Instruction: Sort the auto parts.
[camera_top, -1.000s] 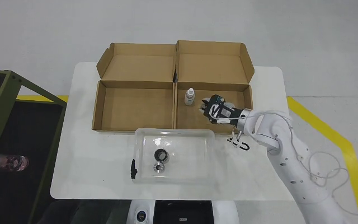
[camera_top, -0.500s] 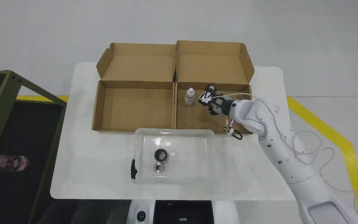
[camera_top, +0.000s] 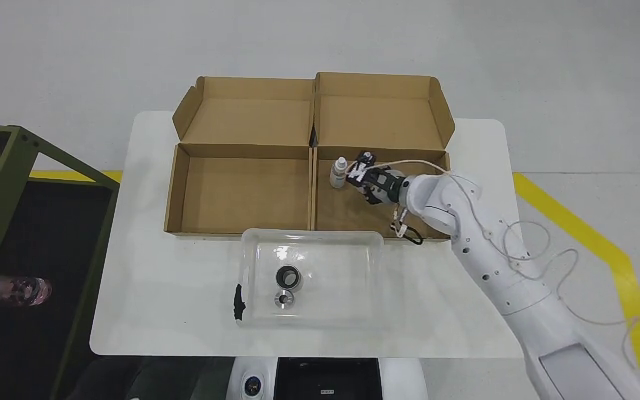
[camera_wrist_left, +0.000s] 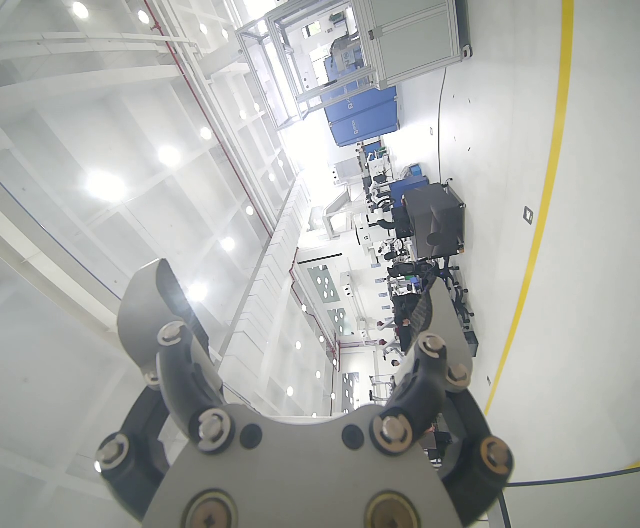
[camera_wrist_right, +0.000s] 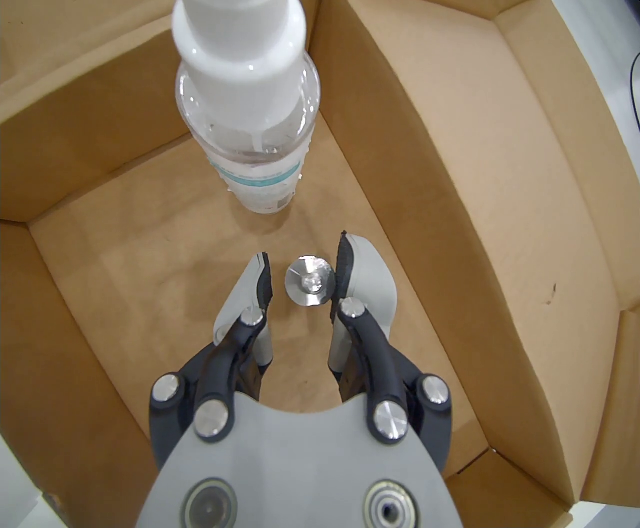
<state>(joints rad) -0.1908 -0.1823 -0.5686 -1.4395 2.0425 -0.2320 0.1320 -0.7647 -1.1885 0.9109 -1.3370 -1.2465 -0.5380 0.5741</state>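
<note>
Top view: seeing the right gripper (camera_top: 358, 178) sitting low inside the right-hand brown cardboard box (camera_top: 345, 212), just beside the small clear plastic bottle with a white cap (camera_top: 340, 172).

Right wrist view: catching its fingers (camera_wrist_right: 360, 270) spread loosely around a small round silver metal part (camera_wrist_right: 309, 287) lying on the box floor, not clamping it.

Left wrist view: finding the left gripper (camera_wrist_left: 295, 280) spread wide, gripping nothing.

Print on the bottle (camera_wrist_right: 248, 115) label is too small to read.
</note>
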